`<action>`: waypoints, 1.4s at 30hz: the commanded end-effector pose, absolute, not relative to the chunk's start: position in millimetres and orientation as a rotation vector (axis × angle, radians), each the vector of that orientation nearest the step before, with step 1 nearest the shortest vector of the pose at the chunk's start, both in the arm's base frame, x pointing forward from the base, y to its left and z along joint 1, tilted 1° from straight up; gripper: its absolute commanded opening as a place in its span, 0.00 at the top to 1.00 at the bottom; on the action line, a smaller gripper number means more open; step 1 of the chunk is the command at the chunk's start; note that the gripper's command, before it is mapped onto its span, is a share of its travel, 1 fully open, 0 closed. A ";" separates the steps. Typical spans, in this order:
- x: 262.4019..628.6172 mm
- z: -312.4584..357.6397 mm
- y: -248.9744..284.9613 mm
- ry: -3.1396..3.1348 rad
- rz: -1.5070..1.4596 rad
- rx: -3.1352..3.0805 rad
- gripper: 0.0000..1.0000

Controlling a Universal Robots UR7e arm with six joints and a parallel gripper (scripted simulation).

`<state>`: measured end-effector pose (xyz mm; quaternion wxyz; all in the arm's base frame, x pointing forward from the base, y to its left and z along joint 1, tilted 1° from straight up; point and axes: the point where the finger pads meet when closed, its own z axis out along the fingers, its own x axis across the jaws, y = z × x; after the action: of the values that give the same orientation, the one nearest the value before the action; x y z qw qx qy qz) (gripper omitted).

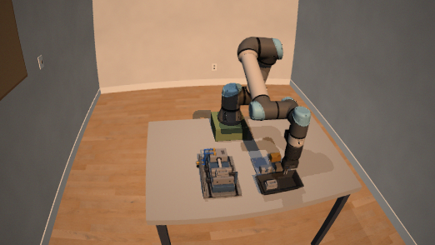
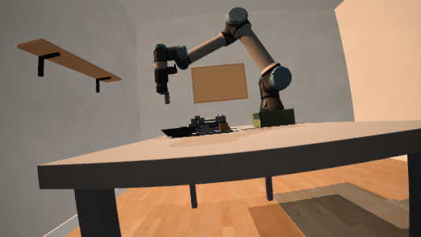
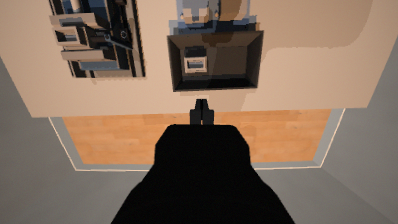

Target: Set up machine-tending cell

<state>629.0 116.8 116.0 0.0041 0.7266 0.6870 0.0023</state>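
Observation:
My gripper (image 3: 201, 105) is shut and empty, high in the air above the front part of the black outfeed tray (image 3: 215, 60); it also shows in the top view (image 1: 287, 171) and the exterior view (image 2: 167, 97). One finished part (image 3: 195, 64) lies flat in the tray's left half, pocket up, seen too in the top view (image 1: 272, 183). The vise (image 1: 218, 172) stands left of the tray, with a grey block in its opening. The infeed plate (image 1: 263, 162) lies behind the tray with a brass blank (image 1: 275, 157) on it.
The arm's green base block (image 1: 227, 127) stands at the back of the table. The table's front edge runs just in front of the tray (image 1: 279, 182). The floor lies far below.

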 end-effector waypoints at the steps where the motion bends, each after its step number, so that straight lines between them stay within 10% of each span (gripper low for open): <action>1: 624.5 116.9 57.0 2.155 0.010 2.273 1.00; 27: 566.2 116.1 -137.3 2.155 0.010 2.273 1.00; 42: 562.2 115.6 -145.3 2.156 0.009 2.273 1.00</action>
<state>563.5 -144.2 115.4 0.0042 0.7266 0.6870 0.0019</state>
